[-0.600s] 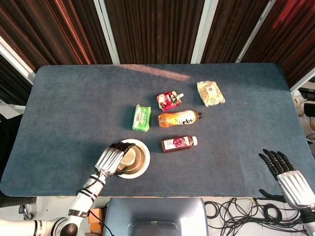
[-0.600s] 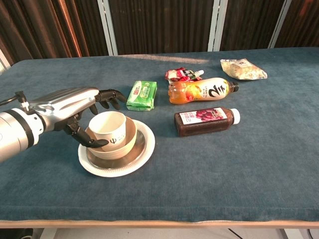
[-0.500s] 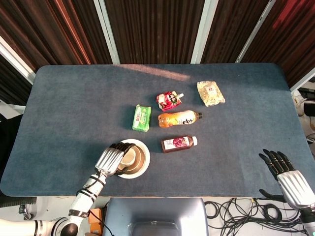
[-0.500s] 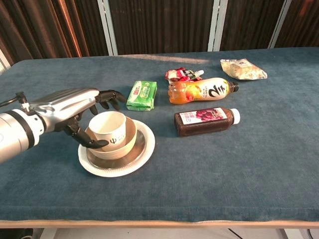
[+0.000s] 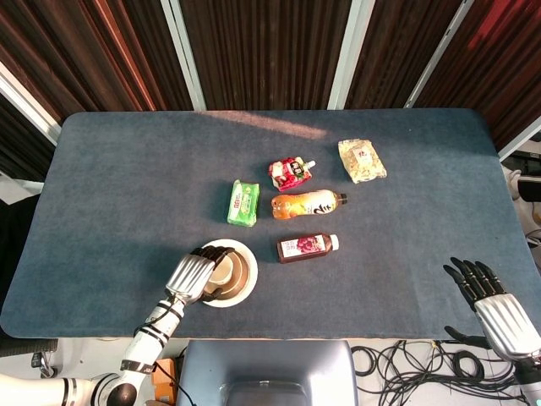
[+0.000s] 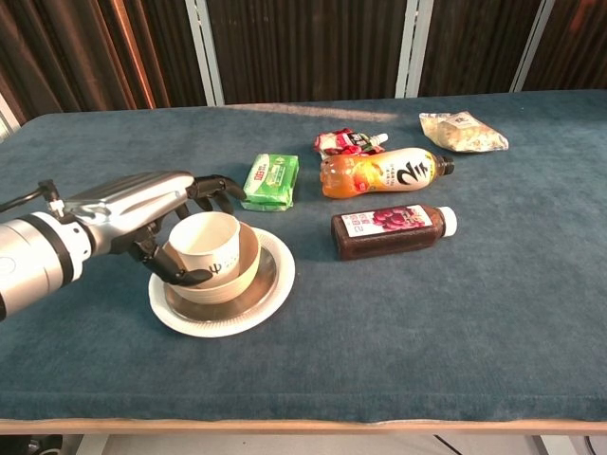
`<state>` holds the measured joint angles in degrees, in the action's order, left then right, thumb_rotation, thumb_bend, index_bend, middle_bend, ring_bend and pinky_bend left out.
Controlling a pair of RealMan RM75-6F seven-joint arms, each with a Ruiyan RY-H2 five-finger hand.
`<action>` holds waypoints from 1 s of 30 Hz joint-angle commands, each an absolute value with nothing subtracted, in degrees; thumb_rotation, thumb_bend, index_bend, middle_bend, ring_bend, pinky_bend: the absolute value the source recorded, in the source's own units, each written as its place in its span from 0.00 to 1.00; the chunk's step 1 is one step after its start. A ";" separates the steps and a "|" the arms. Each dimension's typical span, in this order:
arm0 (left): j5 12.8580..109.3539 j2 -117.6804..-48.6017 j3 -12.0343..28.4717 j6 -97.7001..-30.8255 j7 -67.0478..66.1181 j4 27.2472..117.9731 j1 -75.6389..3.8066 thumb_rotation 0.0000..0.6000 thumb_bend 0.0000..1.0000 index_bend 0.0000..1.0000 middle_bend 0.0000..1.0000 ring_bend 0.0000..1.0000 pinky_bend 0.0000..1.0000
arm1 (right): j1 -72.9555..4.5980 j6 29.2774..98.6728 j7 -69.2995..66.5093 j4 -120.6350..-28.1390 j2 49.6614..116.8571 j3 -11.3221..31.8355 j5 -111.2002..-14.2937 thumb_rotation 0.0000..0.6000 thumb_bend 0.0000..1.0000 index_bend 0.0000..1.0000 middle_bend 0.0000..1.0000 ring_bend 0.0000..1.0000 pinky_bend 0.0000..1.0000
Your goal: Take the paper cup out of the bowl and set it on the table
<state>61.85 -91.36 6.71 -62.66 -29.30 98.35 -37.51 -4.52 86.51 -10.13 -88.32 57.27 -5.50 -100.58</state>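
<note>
Blue table (image 5: 127,186) | left robot hand (image 6: 142,213) still cupping paper cup (image 6: 204,248), unlifted | right robot hand (image 5: 494,300) spread

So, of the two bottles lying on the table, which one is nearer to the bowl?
The dark bottle with the white cap, which holds a deep purple-red drink. It lies closer to the bowl than the orange bottle lying behind it.

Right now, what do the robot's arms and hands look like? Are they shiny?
Yes, partly. The left hand has a shiny, ridged silver back and black fingers. Its forearm is a smooth silver-white tube with a black band at the wrist, and a thin black cable loops beside it. The right hand looks the same: a ribbed silver back and black fingers.
</note>
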 commanded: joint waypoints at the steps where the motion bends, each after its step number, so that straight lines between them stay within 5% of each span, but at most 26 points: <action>1: 62.18 -92.09 6.88 -62.06 -27.77 97.70 -37.68 1.00 0.25 0.19 0.25 0.22 0.31 | -4.54 86.38 -10.07 -88.36 57.26 -5.48 -100.45 1.00 0.02 0.00 0.00 0.00 0.02; 11: 64.11 -94.70 6.85 -62.94 -25.68 94.75 -37.49 1.00 0.27 0.33 0.46 0.41 0.43 | -4.45 86.58 -10.51 -88.38 57.08 -5.42 -100.26 1.00 0.02 0.00 0.00 0.00 0.03; 30: 68.17 -91.63 6.91 -67.49 -27.51 99.25 -36.08 1.00 0.27 0.34 0.48 0.43 0.47 | -4.63 86.09 -9.99 -88.48 57.15 -5.53 -100.44 1.00 0.02 0.00 0.00 0.00 0.03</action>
